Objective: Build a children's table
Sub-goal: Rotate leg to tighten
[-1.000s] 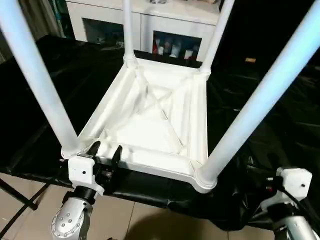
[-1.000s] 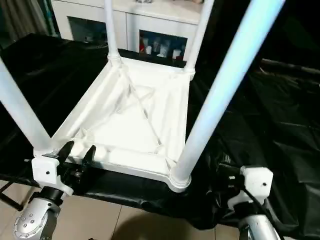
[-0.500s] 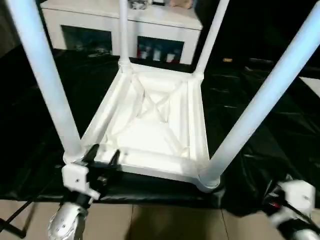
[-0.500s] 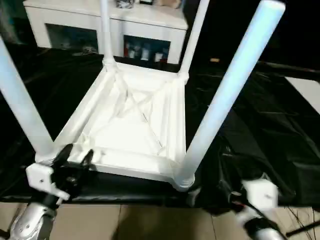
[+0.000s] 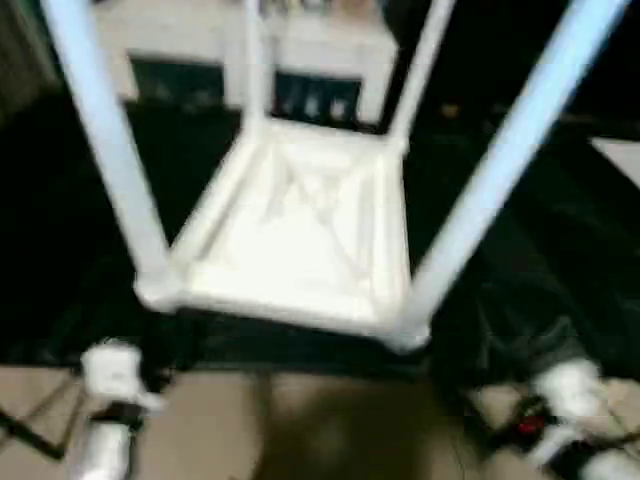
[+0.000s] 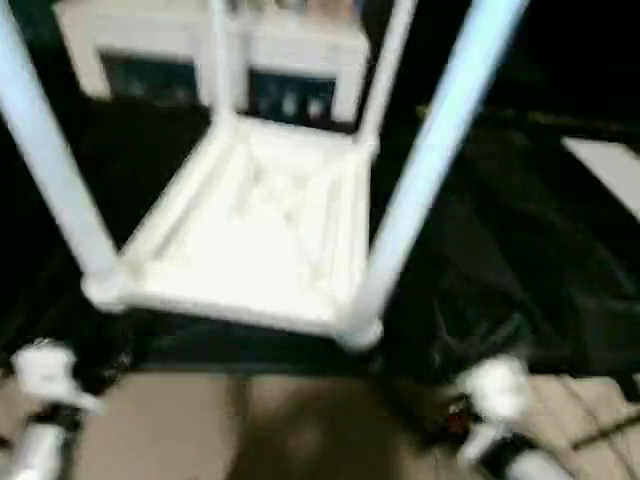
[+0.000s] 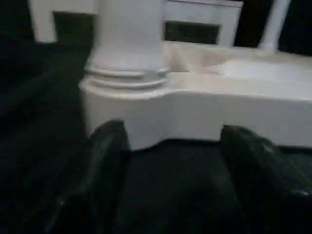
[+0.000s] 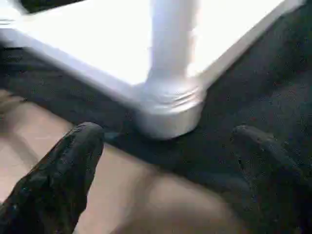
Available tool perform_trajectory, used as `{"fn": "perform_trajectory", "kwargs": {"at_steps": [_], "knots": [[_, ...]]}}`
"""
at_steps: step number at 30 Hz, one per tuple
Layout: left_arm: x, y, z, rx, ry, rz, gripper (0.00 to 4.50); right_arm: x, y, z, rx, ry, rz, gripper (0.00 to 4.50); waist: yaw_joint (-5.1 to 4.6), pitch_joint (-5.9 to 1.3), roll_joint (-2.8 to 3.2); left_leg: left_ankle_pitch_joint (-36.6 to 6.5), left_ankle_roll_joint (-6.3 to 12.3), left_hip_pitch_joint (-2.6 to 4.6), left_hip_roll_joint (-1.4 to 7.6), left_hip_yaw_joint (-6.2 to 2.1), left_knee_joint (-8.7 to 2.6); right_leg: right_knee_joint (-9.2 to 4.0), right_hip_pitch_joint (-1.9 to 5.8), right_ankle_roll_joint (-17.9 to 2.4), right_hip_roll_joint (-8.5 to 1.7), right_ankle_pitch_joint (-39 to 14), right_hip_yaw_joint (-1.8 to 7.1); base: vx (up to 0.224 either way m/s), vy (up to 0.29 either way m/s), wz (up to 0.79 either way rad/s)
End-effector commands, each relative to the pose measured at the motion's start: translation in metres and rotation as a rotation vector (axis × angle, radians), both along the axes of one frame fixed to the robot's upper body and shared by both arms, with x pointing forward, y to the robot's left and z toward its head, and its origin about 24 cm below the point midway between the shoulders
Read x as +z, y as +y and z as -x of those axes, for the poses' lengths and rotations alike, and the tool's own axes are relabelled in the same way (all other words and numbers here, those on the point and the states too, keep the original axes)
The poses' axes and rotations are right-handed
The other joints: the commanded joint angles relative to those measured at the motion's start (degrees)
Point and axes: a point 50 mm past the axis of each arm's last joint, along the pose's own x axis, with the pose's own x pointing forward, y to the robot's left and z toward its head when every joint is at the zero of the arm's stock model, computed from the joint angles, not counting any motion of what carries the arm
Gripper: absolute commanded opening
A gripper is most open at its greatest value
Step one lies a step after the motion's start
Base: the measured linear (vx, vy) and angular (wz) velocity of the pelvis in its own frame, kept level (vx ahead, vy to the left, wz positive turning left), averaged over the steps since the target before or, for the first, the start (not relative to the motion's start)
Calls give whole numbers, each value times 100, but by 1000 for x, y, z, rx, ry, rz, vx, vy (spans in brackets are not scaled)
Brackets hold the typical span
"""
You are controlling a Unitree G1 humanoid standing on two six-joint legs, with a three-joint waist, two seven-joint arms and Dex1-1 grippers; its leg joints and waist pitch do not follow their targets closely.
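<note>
The children's table (image 5: 300, 230) lies upside down on the black-covered work table (image 5: 570, 250), its ribbed underside facing up. Its tapered white legs stand upright in the corner sockets, among them the near-left leg (image 5: 110, 150) and the near-right leg (image 5: 500, 160). My left gripper (image 7: 173, 146) is open just short of the near-left corner socket (image 7: 126, 107), with nothing between its fingers (image 7: 105, 146). My right gripper (image 8: 168, 139) is open wide in front of the near-right corner socket (image 8: 170, 112), holding nothing. Both white wrist housings (image 5: 112, 372) are just in front of the work table's front edge.
A white cabinet (image 5: 320, 40) with glass doors stands behind the work table. Tan floor (image 5: 300, 430) lies under the front edge, where both arms are. Crumpled black cover (image 5: 520, 330) hangs over the front right.
My left gripper has drawn back from the near-left rim of the children's table and come down to about the work table's height. The head view has shifted and tilted meanwhile.
</note>
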Motion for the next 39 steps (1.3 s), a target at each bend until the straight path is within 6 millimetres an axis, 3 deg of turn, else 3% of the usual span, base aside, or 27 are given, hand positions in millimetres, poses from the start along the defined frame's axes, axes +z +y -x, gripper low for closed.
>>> {"fn": "perform_trajectory", "kwargs": {"at_steps": [1,2,3,4,5,6,8,9,10,11,12,13,14,16,17,20,24,26,31,32,33,34,35,36,37,38,39], "knots": [[-20,1,12,52,94,31,384,10,0,-10,30,-32,-28,450,80,11,-37,-2606,-11,-78,644,-339,-868,-643,3,-595,-695,-2104,505,-34,-107,7],[-18,4,13,56,74,34,408,10,4,-11,58,-31,-60,450,127,12,-75,-1739,158,-109,627,-272,-858,-751,23,-539,-777,-2457,539,-9,-89,-4],[-18,5,13,57,66,35,408,9,6,-12,69,-32,-71,450,147,-10,-114,-1186,277,-108,633,-222,-857,-782,22,-506,-763,-2449,547,-9,-89,-4],[-18,7,14,62,67,29,418,9,8,-13,88,-33,-79,450,178,-12,-96,-952,314,-100,641,-207,-868,-778,16,-526,-748,-2278,544,-9,-77,-3],[-17,10,13,70,62,29,423,9,10,-14,97,-44,-72,450,231,-45,-130,-586,440,-100,663,-181,-891,-730,25,-541,-706,-1748,534,8,-67,0],[-17,13,10,71,69,20,427,9,10,-19,81,-60,-70,450,304,-9,-139,-870,479,-56,670,-147,-950,-747,-49,-520,-679,-1793,525,8,-67,0],[-14,16,2,63,61,14,446,9,10,-25,48,-85,-70,450,335,-31,-180,-1004,390,-37,691,-102,-960,-718,-56,-604,-662,-1739,526,16,-28,1],[-14,17,0,65,62,13,446,9,11,-26,50,-85,-73,450,363,-44,-168,-907,392,-22,699,-92,-962,-698,-62,-638,-657,-1552,531,53,-38,1],[-11,24,-12,89,59,9,446,9,17,-27,69,-83,-99,450,394,-74,-107,-709,432,9,711,-69,-963,-654,-67,-701,-622,-1038,531,0,0,0],[-9,31,-19,115,56,23,446,10,25,-25,108,-74,-130,450,437,-95,-153,-469,557,65,703,-19,-925,-607,-73,-733,-586,-483,537,78,-39,14],[-9,32,-20,116,56,25,446,10,25,-25,112,-73,-132,450,518,-104,-141,-190,721,134,677,57,-876,-573,-99,-768,-570,-22,554,0,0,0],[-8,32,-21,105,52,32,446,11,28,-24,133,-69,-140,450,543,-74,-130,-173,764,154,682,90,-886,-564,-124,-821,-564,82,565,37,-36,19],[-6,29,-23,47,22,78,446,10,31,-22,161,-57,-147,450,582,-80,-133,-159,780,132,681,156,-891,-546,-81,-883,-594,97,560,0,0,0],[-5,27,-23,17,-2,106,446,10,31,-22,168,-54,-146,450,614,-82,-113,-328,638,68,714,194,-949,-559,-46,-888,-577,-213,527,0,0,0],[-4,25,-24,-8,-16,122,446,9,30,-22,166,-56,-141,450,618,-76,-174,-450,520,57,749,186,-982,-572,-37,-858,-588,-470,525,0,0,0],[-1,20,-27,-88,-41,122,446,13,26,-25,161,-72,-132,450,622,-90,-157,-613,346,74,771,177,-1013,-572,-46,-845,-579,-532,528,0,0,0],[2,20,-35,-154,-44,92,446,16,22,-30,161,-92,-125,450,663,-141,-209,-569,357,117,756,208,-983,-531,-46,-830,-570,-11,538,0,0,0],[9,27,-43,-158,-52,92,446,18,19,-32,158,-103,-109,450,707,-157,-203,-550,332,125,746,230,-975,-544,-42,-773,-587,-136,540,0,0,0],[18,36,-55,-168,-25,37,446,18,11,-42,62,-150,-60,450,816,-229,-147,-719,42,162,776,262,-985,-538,-59,-785,-606,-344,536,0,0,0],[67,33,-41,-209,-213,-71,446,18,8,-46,17,-165,-52,450,830,-234,-142,-745,-14,154,777,262,-992,-529,-60,-782,-607,-339,534,0,0,0],[85,25,-33,-237,-274,-89,446,18,7,-46,8,-167,-53,450,783,-265,-137,-934,-185,-1,961,167,-1081,-389,83,-991,-757,-88,489,0,0,0],[102,15,-23,-269,-330,-98,446,18,7,-46,2,-167,-54,450,740,-235,-123,-976,-178,-96,940,164,-1121,-387,117,-1021,-681,-135,423,9,6,-18],[123,0,-12,-337,-377,-82,446,18,5,-47,-18,-168,-56,450,765,-286,-103,-875,-108,34,868,248,-1010,-419,53,-1155,-570,99,418,51,6,-4],[124,-3,-12,-357,-373,-72,446,18,5,-46,-21,-167,-56,450,775,-259,-118,-632,-11,93,840,308,-948,-413,-11,-1403,-533,595,470,51,6,-4],[126,-7,-12,-396,-364,-68,446,17,4,-46,-27,-167,-46,450,782,-250,-123,-518,49,112,803,338,-937,-415,-40,-1438,-468,743,470,30,0,18],[127,-10,-12,-427,-350,-59,446,17,4,-46,-27,-165,-45,450,816,-193,-141,-671,81,198,758,409,-934,-438,-128,-1422,-403,573,493,-21,9,19],[127,-18,-12,-488,-327,-54,446,16,4,-44,-24,-160,-36,450,834,-185,-170,-900,45,188,738,428,-935,-464,-97,-1288,-419,72,524,-21,9,19]]}}
